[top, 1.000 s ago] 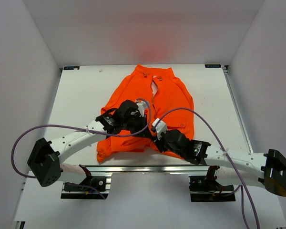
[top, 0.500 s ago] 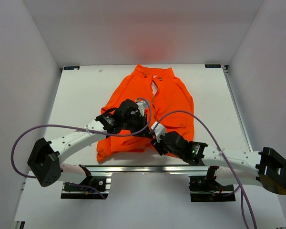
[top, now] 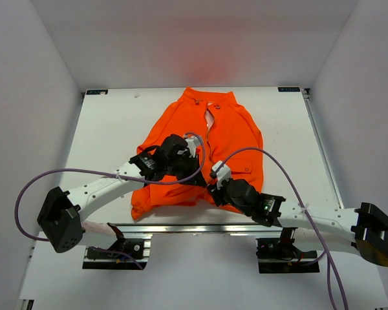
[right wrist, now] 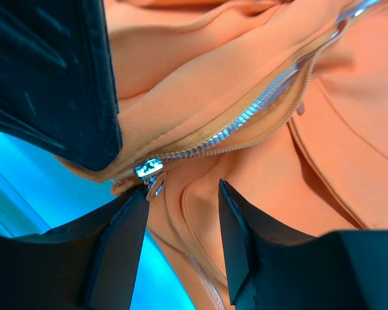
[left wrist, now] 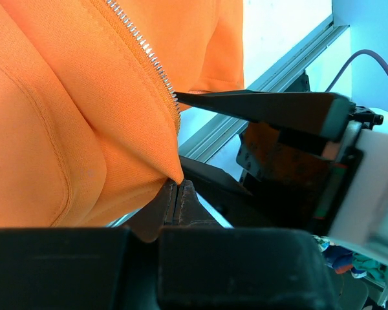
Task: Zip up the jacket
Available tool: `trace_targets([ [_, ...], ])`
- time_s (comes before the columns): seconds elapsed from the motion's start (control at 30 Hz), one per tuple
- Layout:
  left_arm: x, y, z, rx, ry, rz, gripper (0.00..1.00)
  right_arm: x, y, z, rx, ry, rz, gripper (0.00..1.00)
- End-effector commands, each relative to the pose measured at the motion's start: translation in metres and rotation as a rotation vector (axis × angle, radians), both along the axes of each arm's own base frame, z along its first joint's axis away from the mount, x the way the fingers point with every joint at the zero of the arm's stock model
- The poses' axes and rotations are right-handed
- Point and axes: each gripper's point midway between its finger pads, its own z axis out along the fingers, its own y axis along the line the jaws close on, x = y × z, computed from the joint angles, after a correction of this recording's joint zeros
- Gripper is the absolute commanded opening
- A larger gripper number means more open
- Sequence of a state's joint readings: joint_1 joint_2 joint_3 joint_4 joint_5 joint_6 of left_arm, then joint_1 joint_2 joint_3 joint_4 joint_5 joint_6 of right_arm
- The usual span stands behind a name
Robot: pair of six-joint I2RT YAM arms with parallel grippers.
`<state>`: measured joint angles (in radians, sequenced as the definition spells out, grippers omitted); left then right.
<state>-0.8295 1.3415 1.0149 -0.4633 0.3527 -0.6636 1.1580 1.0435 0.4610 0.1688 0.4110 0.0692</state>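
The bright orange fabric jacket (top: 227, 132) is laid on the white table (top: 110, 129), collar farthest. Its bottom front corner is clamped by the left gripper (left wrist: 178, 194). The right gripper (right wrist: 181, 197) is held released, fingers parted just beside the small silver metal zipper slider (right wrist: 149, 169).

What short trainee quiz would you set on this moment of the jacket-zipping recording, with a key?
1. True or false: the left gripper is shut on the bottom corner of the jacket.
2. The right gripper is: A) open, B) shut on a sleeve, C) shut on the collar.
3. In the right wrist view, what small silver part lies just beyond one of that gripper's fingertips?

Key:
1. True. Its fingers are pressed together on the orange fabric.
2. A. Its fingers stand apart, with nothing between them gripped.
3. The zipper slider, not yet grasped.
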Motion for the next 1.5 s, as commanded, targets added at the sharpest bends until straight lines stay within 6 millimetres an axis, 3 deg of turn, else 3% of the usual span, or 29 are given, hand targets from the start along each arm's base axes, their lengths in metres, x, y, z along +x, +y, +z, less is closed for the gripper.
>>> trace_targets([
  [0.0,-0.002,-0.007,0.024,-0.058,-0.033,-0.017,0.0,0.008,0.007,0.027,0.136,-0.04,-0.043,0.52],
  [0.13,-0.002,-0.007,0.023,-0.054,-0.03,-0.014,0.0,0.005,0.011,0.027,0.15,-0.02,-0.03,0.52],
  [0.4,0.0,-0.006,0.026,-0.055,-0.04,-0.001,0.0,-0.013,0.015,0.007,0.109,0.043,0.059,0.52],
  [0.83,0.0,-0.006,0.024,-0.051,-0.034,-0.004,0.0,0.013,0.013,0.025,0.158,-0.039,-0.082,0.42],
  [0.97,0.0,-0.006,0.022,-0.051,-0.031,-0.004,0.0,0.012,0.012,0.028,0.163,-0.055,-0.068,0.33],
  [1.2,0.0,-0.007,0.021,-0.041,-0.026,-0.007,0.0,0.001,0.025,0.028,0.156,-0.046,0.039,0.0],
  [1.47,-0.002,-0.002,0.016,-0.016,-0.017,-0.003,0.0,0.014,0.014,0.032,0.145,-0.066,-0.061,0.0],
])
